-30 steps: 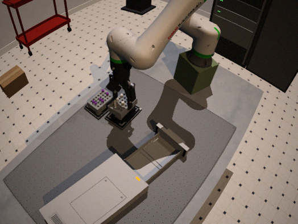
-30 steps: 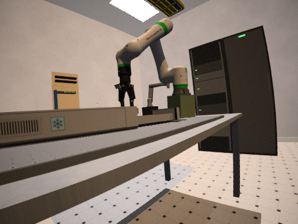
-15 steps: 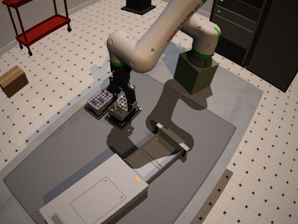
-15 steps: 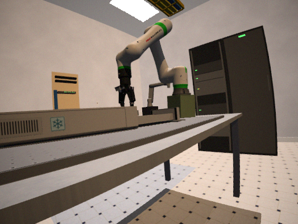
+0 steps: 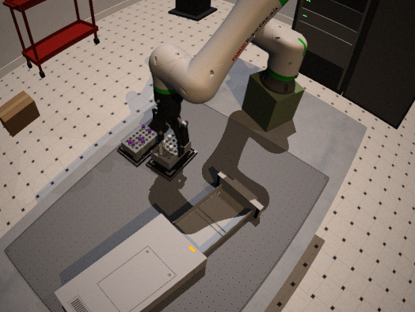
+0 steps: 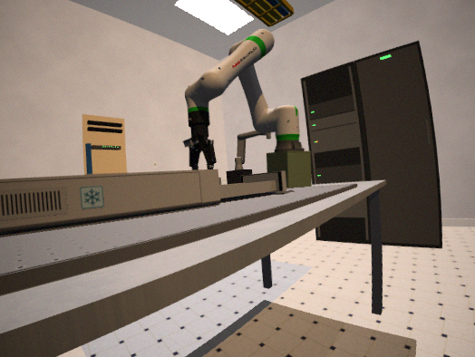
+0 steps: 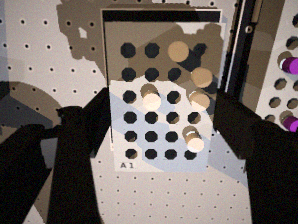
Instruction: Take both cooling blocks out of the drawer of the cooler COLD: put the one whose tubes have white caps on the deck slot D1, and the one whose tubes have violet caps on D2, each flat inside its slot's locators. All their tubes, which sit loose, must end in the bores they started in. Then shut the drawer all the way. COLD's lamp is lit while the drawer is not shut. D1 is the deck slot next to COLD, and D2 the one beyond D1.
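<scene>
The cooler (image 5: 131,269) (image 6: 145,190) stands on the table with its drawer (image 5: 239,192) (image 6: 254,187) pulled out and no block visible inside. The claw (image 5: 171,152) (image 6: 203,168) (image 7: 161,102) is clamped on the sides of the white-capped block (image 5: 168,159) (image 7: 160,162), which is at the near deck slot D1 (image 5: 170,175); whether it is fully seated between the locators cannot be told. The violet-capped block (image 5: 136,150) (image 7: 290,92) sits on D2 (image 5: 136,162), apparently flat. Five white caps (image 5: 170,146) (image 7: 152,101) show in the wrist view; their original bores cannot be verified. The lamp (image 5: 192,249) is lit. Both transfers appear nearly complete. Remaining steps: confirm seating, release the block, retract clear of the tubes, and shut the drawer fully.

I'm easing my gripper (image 5: 171,150) (image 6: 203,168) (image 7: 161,102) lower than it was a second ago, and the arm's (image 5: 226,47) (image 6: 218,77) wrist end is sinking with it (only slightly, most of it in the first half second). I'm bringing the white-capped block (image 5: 164,160) (image 7: 161,107) down closer to D1 (image 5: 170,176).
</scene>
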Tool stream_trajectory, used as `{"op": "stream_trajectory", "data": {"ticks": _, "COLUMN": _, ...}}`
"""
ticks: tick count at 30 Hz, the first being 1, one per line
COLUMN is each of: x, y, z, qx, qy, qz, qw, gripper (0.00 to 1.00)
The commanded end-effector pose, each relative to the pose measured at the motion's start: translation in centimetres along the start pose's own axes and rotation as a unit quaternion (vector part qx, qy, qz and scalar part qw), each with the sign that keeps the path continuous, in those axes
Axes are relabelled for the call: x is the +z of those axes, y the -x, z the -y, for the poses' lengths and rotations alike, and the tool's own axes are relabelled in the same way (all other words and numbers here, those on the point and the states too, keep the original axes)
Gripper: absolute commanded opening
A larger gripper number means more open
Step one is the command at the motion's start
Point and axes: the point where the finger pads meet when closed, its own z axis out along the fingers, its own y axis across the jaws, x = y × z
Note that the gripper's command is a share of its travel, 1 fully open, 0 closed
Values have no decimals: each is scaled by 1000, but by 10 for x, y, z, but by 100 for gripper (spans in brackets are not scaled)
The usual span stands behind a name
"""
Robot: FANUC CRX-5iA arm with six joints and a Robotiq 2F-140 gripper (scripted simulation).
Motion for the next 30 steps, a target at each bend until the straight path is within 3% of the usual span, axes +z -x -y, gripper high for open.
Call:
{"op": "stream_trajectory", "data": {"ticks": 1, "x": 0, "y": -1, "z": 0, "qx": 0, "qy": 0, "qz": -1, "qw": 1000, "gripper": 10}}
{"op": "stream_trajectory", "data": {"ticks": 30, "x": -17, "y": -1, "z": 0, "qx": 0, "qy": 0, "qz": -1, "qw": 1000, "gripper": 10}}
